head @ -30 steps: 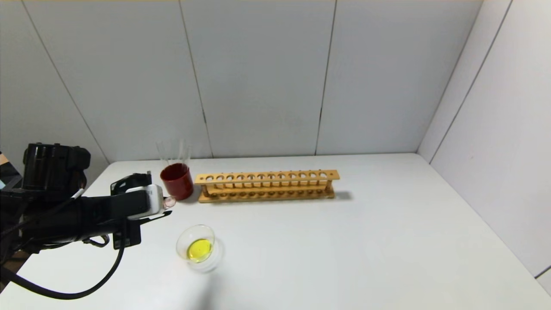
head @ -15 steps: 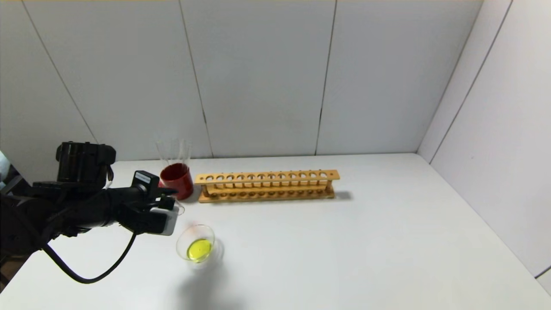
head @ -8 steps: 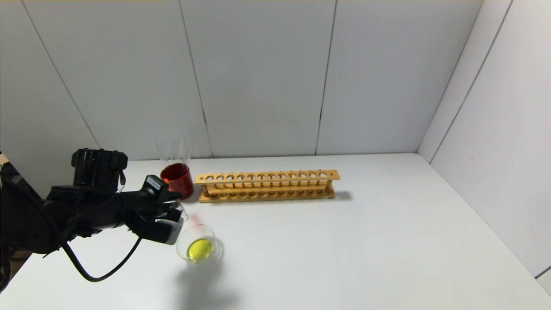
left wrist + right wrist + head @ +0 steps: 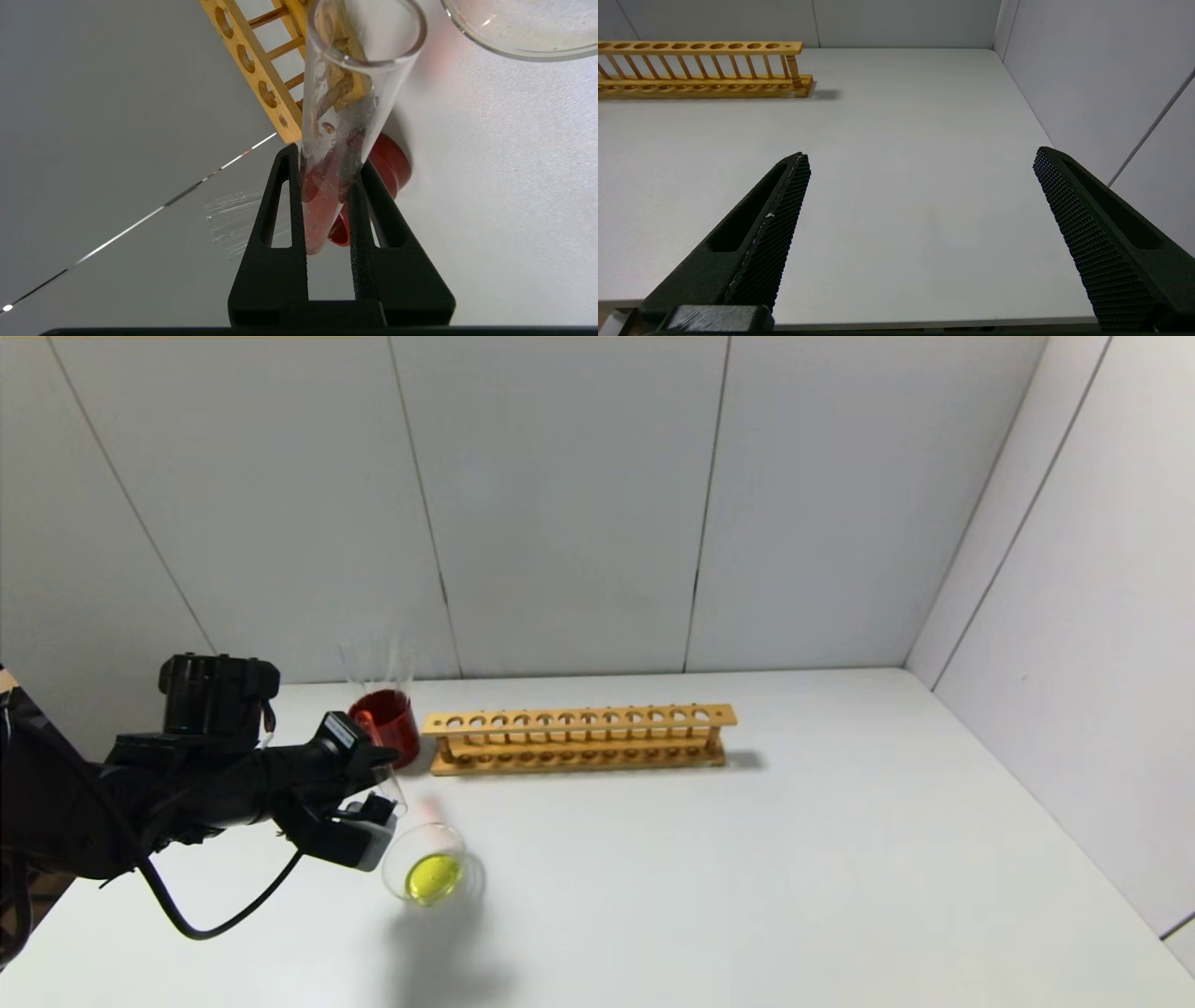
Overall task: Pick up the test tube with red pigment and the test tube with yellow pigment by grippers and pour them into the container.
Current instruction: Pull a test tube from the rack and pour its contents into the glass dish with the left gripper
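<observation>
My left gripper [image 4: 378, 784] is shut on the test tube with red pigment [image 4: 390, 788], just left of and above the container [image 4: 425, 864], a clear glass dish with yellow liquid in its bottom. In the left wrist view the fingers [image 4: 285, 200] clamp the tube [image 4: 327, 205] at its red-filled lower end. The tube is tilted, and its open mouth points toward the dish rim [image 4: 514, 39]. No tube with yellow pigment shows. My right gripper [image 4: 920, 156] is open and empty over the bare right side of the table, out of the head view.
A dark red cup [image 4: 385, 723] holding clear tubes stands behind my left gripper. An empty wooden tube rack [image 4: 579, 737] lies to its right and also shows in the right wrist view [image 4: 700, 70]. White walls close the back and right.
My left gripper has swung forward and right from beside the cup to the dish's edge and rolled over, tilting the red tube's mouth toward the dish. The last half second shows little motion.
</observation>
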`<action>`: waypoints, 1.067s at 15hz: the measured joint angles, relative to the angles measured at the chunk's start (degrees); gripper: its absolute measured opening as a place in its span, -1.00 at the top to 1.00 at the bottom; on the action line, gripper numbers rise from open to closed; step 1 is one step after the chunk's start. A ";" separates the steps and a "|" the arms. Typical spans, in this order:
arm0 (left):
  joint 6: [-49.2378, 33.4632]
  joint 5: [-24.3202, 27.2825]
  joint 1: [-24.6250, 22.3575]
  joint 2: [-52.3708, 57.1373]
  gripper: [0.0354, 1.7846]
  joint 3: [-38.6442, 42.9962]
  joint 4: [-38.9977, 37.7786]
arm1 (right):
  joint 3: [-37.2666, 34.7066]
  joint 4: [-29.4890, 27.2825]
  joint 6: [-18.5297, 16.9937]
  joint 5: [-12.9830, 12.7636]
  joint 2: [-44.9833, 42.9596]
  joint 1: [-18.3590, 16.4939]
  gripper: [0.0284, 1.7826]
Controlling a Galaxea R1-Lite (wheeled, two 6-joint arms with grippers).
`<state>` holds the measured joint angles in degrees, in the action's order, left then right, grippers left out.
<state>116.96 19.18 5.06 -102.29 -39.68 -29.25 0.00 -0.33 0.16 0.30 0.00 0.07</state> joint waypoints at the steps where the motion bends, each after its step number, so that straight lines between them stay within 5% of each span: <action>1: 0.88 -0.02 0.04 0.04 0.69 -0.09 -0.16 | 0.00 0.00 0.00 0.00 0.00 0.00 -0.96; 16: 7.02 0.34 1.33 -1.78 0.69 0.00 -1.65 | 0.00 0.00 0.00 0.02 0.00 0.00 -0.96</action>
<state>123.98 19.52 6.39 -104.07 -39.68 -30.89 0.00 -0.33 0.16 0.33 0.00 0.07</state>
